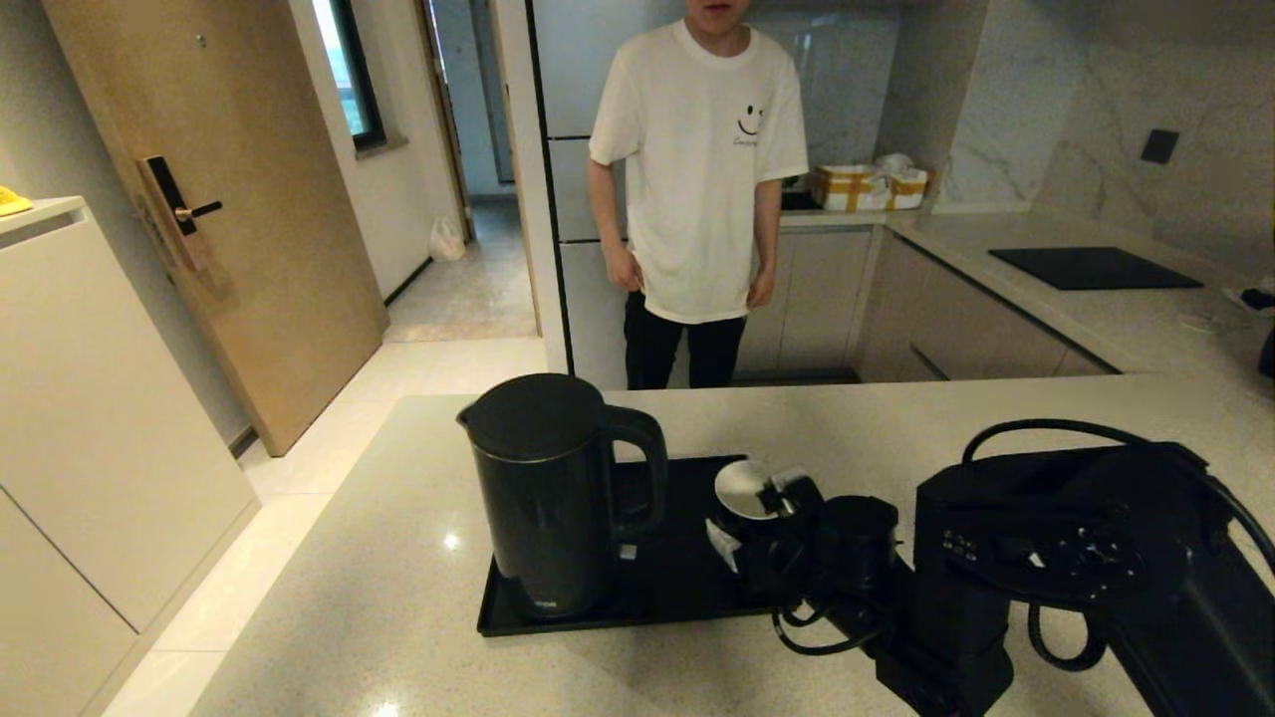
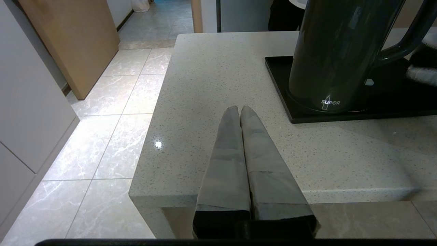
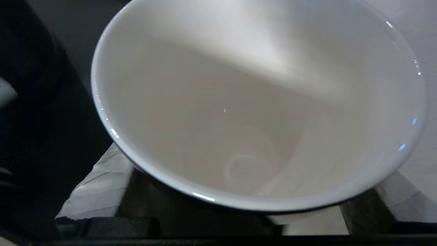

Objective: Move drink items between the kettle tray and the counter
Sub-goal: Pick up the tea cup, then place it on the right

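Note:
The tall black kettle (image 1: pixel 548 488) stands at the left end of the black tray (image 1: pixel 677 588) on the speckled counter (image 1: pixel 398 597). At the tray's right end my right gripper (image 1: pixel 757 513) is shut on the small black cup (image 1: pixel 745 490). Its white inside (image 3: pixel 239 102) fills the right wrist view, with a taped finger (image 3: pixel 99 184) at either side under the rim. My left gripper (image 2: pixel 238 108) is shut and empty over the counter's front left corner, short of the kettle (image 2: pixel 334 51) and the tray (image 2: pixel 280 68). It does not show in the head view.
A person in a white T-shirt (image 1: pixel 697 169) stands just beyond the counter's far edge. A black cooktop (image 1: pixel 1094 267) lies on the back right counter. The counter's left edge drops to the tiled floor (image 2: pixel 102 119).

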Available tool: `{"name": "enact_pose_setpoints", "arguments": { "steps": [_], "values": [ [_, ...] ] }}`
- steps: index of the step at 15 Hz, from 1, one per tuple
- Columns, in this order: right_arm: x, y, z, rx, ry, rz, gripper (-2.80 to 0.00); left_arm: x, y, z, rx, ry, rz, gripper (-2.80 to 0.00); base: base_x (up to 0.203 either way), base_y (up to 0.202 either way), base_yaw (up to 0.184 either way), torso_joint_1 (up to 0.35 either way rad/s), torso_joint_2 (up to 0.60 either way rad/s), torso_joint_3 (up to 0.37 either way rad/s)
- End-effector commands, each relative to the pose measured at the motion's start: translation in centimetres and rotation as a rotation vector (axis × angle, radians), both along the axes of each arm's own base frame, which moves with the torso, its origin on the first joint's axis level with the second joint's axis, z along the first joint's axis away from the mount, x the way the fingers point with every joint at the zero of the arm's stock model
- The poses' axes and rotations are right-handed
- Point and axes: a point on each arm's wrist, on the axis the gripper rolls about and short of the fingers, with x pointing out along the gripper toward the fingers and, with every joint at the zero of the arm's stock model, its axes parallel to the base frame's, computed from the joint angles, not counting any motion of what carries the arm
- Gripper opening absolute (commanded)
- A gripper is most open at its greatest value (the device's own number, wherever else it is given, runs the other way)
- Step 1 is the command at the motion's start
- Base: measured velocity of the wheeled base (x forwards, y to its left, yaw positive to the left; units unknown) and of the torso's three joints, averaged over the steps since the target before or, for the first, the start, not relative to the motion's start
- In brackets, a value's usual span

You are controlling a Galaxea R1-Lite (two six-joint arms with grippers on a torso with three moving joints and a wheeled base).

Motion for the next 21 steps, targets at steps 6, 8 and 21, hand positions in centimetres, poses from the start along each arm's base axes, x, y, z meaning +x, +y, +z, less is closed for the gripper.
{"name": "enact_pose_setpoints", "arguments": {
  "steps": [6, 8, 21],
  "values": [
    [-0.1, -1.9, 3.4, 0.021, -0.054, -0.095, -2.80, 0.0, 0.0, 0.0, 0.000, 0.000, 0.000, -2.80, 0.000, 0.000, 0.000, 0.000, 0.00, 0.000],
    [0.4, -4.8, 2.8, 0.011, -0.026, -0.187, -2.80, 0.0, 0.0, 0.0, 0.000, 0.000, 0.000, -2.80, 0.000, 0.000, 0.000, 0.000, 0.00, 0.000],
    [2.4, -13.4, -0.8, 0.025, 0.086, -0.404, -2.80, 0.0, 0.0, 0.0, 0.000, 0.000, 0.000, -2.80, 0.000, 0.000, 0.000, 0.000, 0.00, 0.000]
  ]
}}
